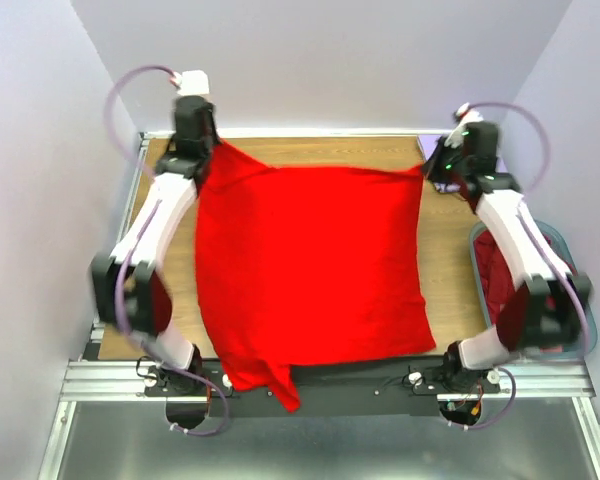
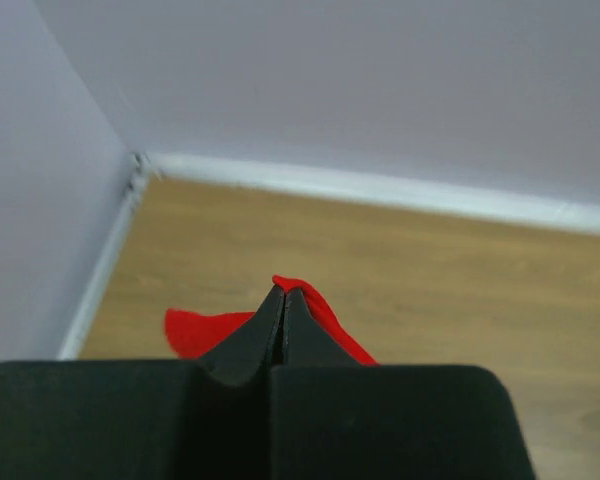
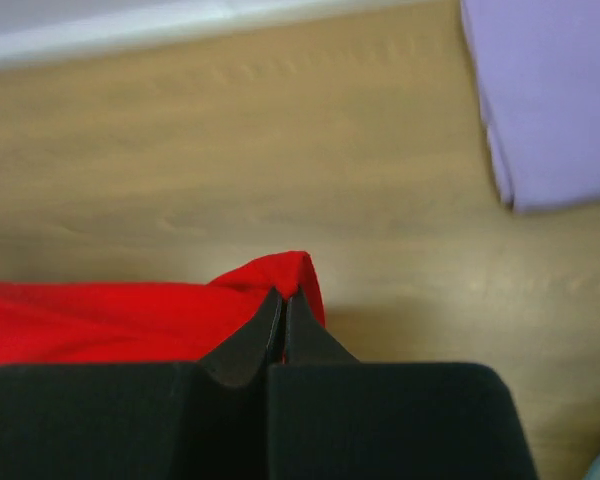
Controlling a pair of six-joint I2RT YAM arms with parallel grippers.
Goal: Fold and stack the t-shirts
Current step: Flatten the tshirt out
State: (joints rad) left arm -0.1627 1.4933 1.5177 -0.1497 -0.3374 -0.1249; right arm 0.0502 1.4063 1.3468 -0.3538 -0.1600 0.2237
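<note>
**Two corners pinched, red t-shirt point(image 1: 310, 270) spread wide**

The red t-shirt covers most of the wooden table point(image 1: 445, 260), and its near hem hangs over the front edge. The left gripper point(image 2: 283, 296) is clamped on the far left corner, and the right gripper point(image 3: 284, 300) on the far right corner. A lavender t-shirt point(image 3: 550, 90) lies on the table beyond the right gripper. Dark red cloth point(image 1: 492, 270) fills the teal basket point(image 1: 582, 300).

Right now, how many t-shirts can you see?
3: the red shirt spread over the table; a lavender shirt past its far right corner; maroon cloth in the basket, maybe hiding more.
</note>
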